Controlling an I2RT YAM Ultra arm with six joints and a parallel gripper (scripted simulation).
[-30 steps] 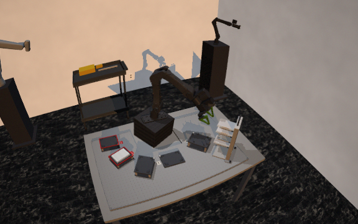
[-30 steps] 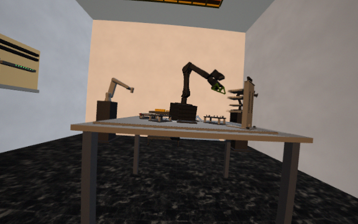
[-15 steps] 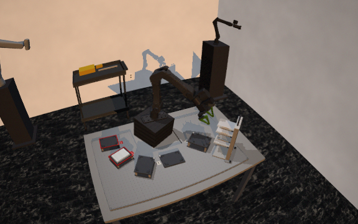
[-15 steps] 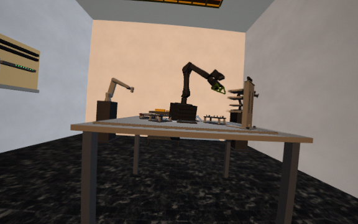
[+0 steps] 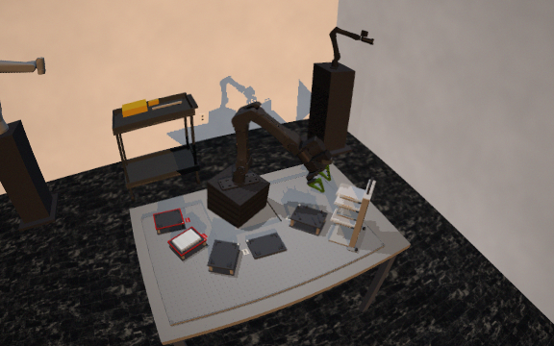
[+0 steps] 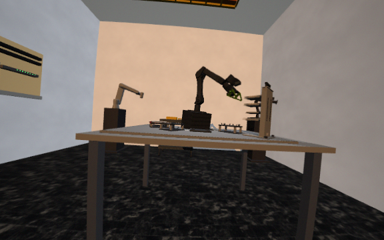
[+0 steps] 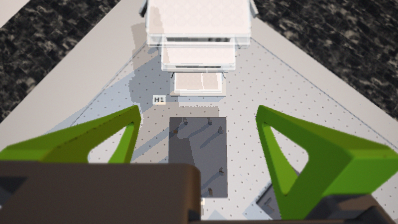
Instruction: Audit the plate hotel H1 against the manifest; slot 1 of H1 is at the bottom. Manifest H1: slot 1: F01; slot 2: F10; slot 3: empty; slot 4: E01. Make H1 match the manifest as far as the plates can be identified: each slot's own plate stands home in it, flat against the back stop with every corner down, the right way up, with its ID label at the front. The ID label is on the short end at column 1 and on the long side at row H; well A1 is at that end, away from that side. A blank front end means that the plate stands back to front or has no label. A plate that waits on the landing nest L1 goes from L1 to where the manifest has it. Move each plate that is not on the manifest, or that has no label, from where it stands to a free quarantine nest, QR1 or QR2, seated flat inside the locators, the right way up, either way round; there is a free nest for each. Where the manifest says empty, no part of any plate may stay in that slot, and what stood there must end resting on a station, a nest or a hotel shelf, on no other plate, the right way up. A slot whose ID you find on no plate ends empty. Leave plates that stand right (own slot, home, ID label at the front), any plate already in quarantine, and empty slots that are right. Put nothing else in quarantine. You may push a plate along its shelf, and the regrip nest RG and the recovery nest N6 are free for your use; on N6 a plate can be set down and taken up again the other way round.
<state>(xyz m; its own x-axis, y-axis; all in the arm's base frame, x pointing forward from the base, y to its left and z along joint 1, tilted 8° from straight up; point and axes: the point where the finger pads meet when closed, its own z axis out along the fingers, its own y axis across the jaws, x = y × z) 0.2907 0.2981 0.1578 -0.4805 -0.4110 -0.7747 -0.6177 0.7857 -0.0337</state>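
Note:
The plate hotel H1 (image 5: 351, 213) stands at the right of the table, a pale rack with stacked shelves. In the wrist view I look down on its front; pale plates (image 7: 198, 55) show on staggered shelves above the H1 tag (image 7: 159, 100). I cannot read any other ID label. My gripper (image 5: 319, 180) hangs in the air a short way from the hotel's front, green fingers wide open and empty. It also shows in the exterior view (image 6: 234, 95) and the wrist view (image 7: 200, 145). A dark empty nest (image 7: 197, 155) with locator pins lies below my fingers.
Two red-edged nests are at the table's left: one (image 5: 168, 219) dark and bare, one (image 5: 188, 241) holding a white plate. A dark raised nest (image 5: 223, 256) and a flat dark nest (image 5: 265, 245) lie in the middle. The arm's base block (image 5: 238, 198) stands behind them.

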